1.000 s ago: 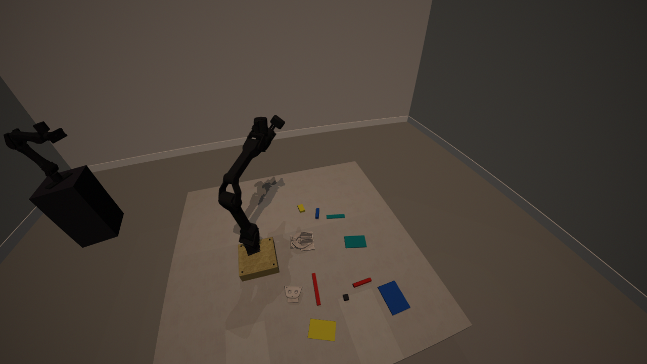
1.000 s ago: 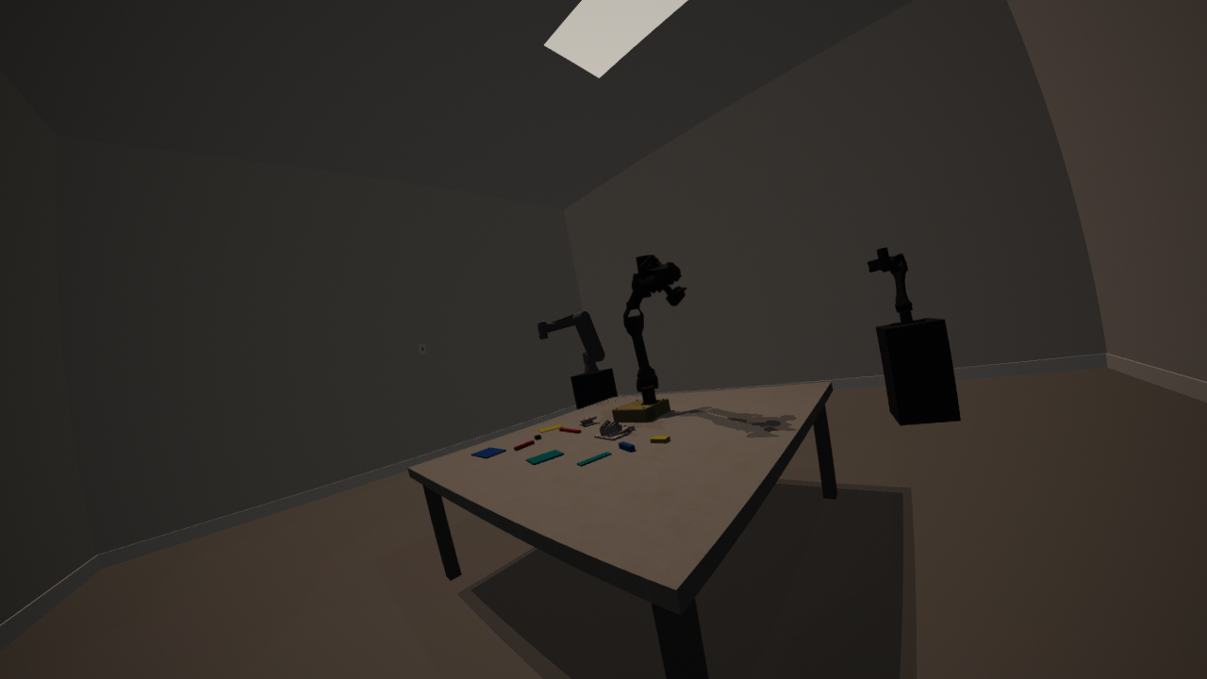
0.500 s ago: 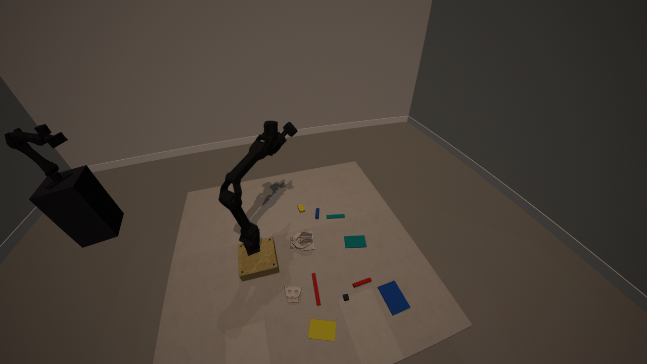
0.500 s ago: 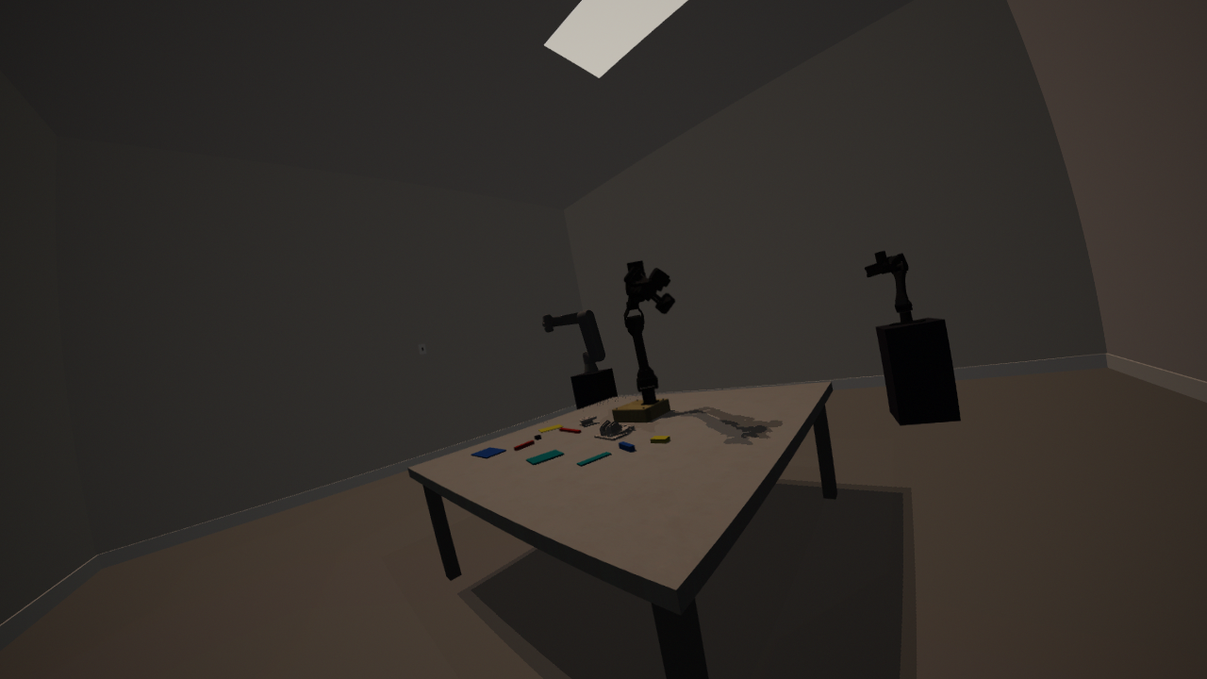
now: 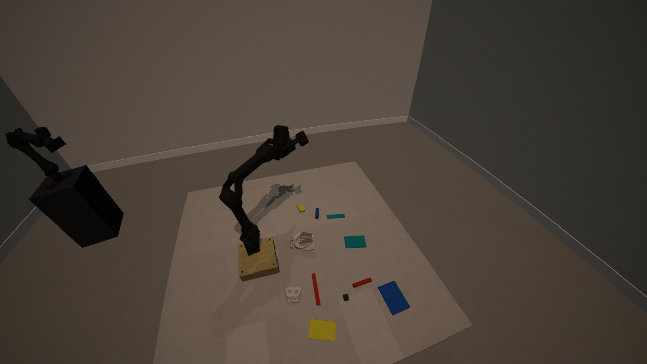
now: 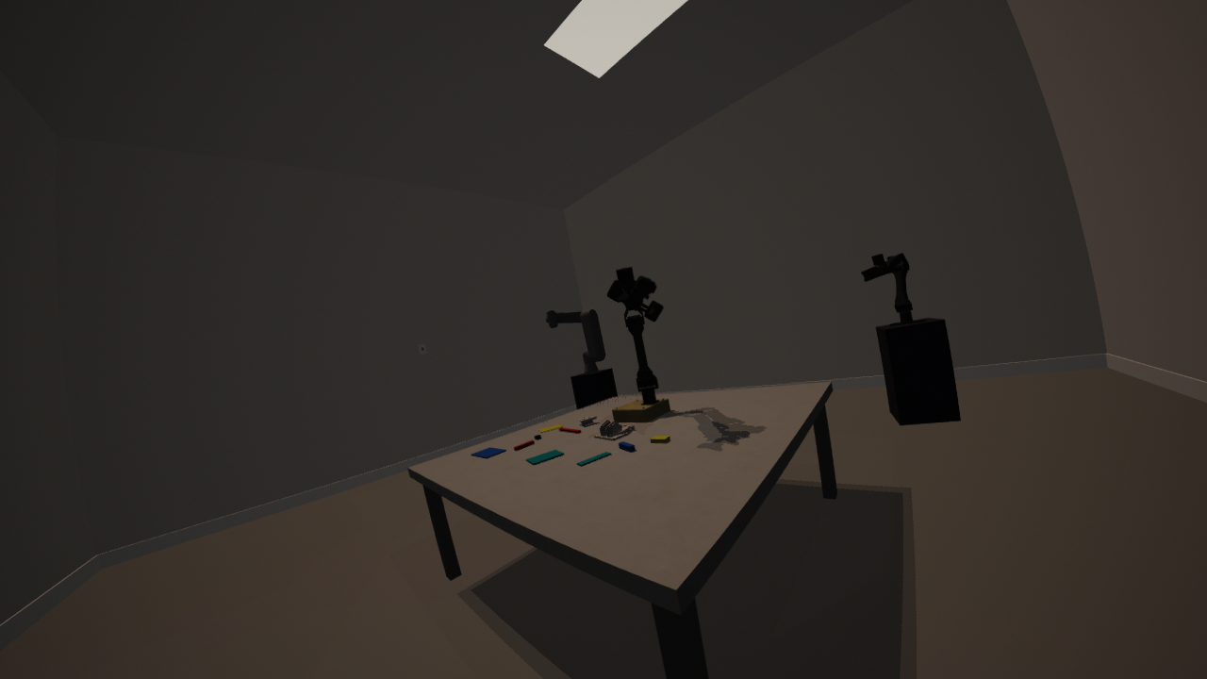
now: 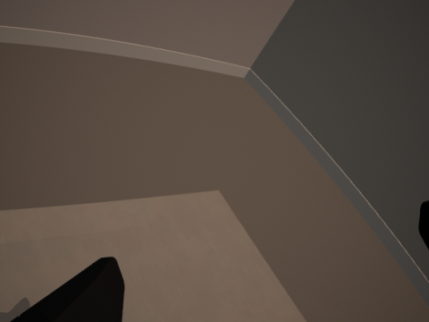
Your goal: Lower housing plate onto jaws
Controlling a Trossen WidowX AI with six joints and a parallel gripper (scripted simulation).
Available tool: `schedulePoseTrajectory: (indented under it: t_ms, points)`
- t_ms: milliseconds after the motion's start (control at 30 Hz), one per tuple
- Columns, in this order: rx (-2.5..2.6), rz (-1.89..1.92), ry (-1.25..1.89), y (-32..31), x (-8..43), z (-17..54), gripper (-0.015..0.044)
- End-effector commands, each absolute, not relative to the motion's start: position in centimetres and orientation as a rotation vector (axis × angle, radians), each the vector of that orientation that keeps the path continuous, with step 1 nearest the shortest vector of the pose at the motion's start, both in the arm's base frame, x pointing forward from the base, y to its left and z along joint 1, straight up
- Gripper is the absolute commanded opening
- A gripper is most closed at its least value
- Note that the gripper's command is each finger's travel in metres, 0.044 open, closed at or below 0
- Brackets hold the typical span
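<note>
The housing plate (image 5: 293,294) (image 6: 587,420), pale with two round holes, lies flat on the table in front of the wooden base block. The two jaws (image 5: 306,240) (image 6: 609,428) stand on a pale base part to the right of that block in the top view; their pins and stubs are too small to make out. The plate lies apart from them. My gripper (image 7: 278,248) is open and empty, raised high above the table's far part. The wrist view shows its two dark fingers wide apart, with table, floor and walls beyond.
The wooden block (image 5: 258,262) (image 6: 639,412) carries my arm. A long red bar (image 5: 316,289) lies between the plate and a short red bar (image 5: 362,282). Teal (image 5: 355,241), blue (image 5: 393,298) and yellow (image 5: 322,329) flat pieces lie around, with a black cube (image 5: 345,297).
</note>
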State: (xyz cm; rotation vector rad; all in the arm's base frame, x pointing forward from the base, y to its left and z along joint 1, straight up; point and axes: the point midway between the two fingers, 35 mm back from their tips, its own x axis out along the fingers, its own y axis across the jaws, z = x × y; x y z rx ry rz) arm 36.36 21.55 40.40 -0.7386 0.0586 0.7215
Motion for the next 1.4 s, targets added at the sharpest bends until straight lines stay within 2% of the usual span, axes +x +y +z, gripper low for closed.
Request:
schedulePoseTrajectory:
  t_ms: [0,667,1367]
  points:
    - [-0.713,0.697,0.122,20.5,37.3,39.0,0.044]
    - [-0.525,0.504,0.368,12.9,40.8,34.6,0.044]
    - [-0.306,0.276,0.583,4.3,42.2,30.2,0.044]
